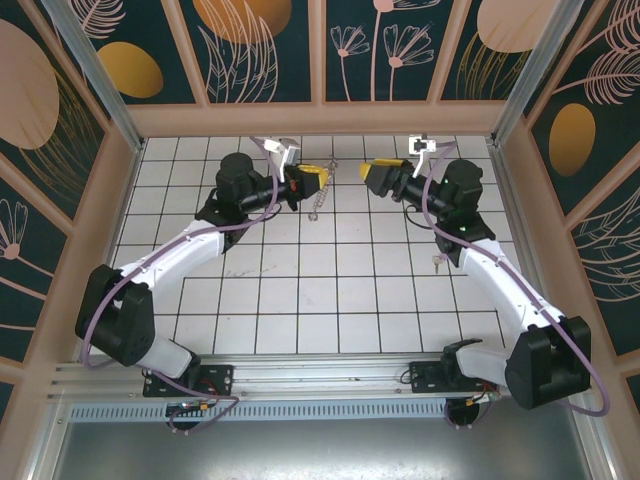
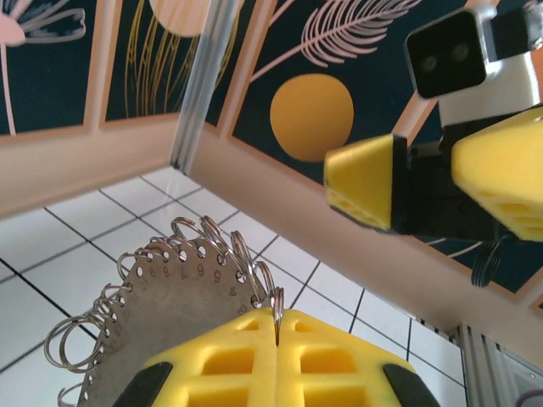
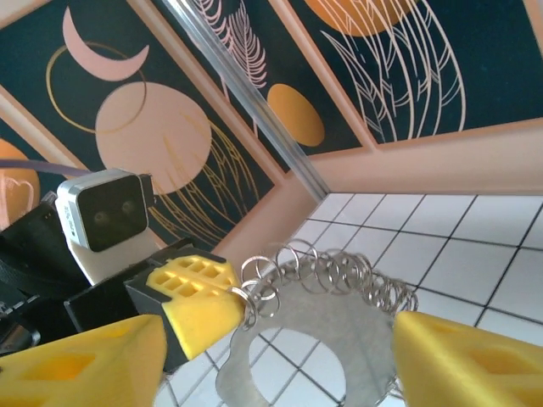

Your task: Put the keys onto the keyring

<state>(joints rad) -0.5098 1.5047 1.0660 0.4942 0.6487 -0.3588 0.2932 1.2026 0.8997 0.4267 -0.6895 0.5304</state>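
Note:
The keyring (image 2: 161, 314) is a flat silvery hoop fringed with many small wire rings. It hangs from my left gripper (image 2: 278, 326), which is shut on one of those rings at the hoop's edge. From above, the keyring (image 1: 319, 205) dangles edge-on below the left gripper (image 1: 316, 181). My right gripper (image 1: 372, 172) faces it from the right, a short gap away. In the right wrist view my right gripper (image 3: 280, 339) stands open with the keyring (image 3: 356, 326) between its fingers (image 3: 462, 360), touching neither. One small key (image 1: 437, 262) lies on the floor beside the right forearm.
The white tiled floor (image 1: 300, 290) is walled by a wooden rim (image 1: 320, 118) and patterned dark panels. Both arms reach to the far middle of the floor, grippers raised above the tiles. The left gripper's yellow finger (image 3: 197, 307) stands close to my right gripper's left finger.

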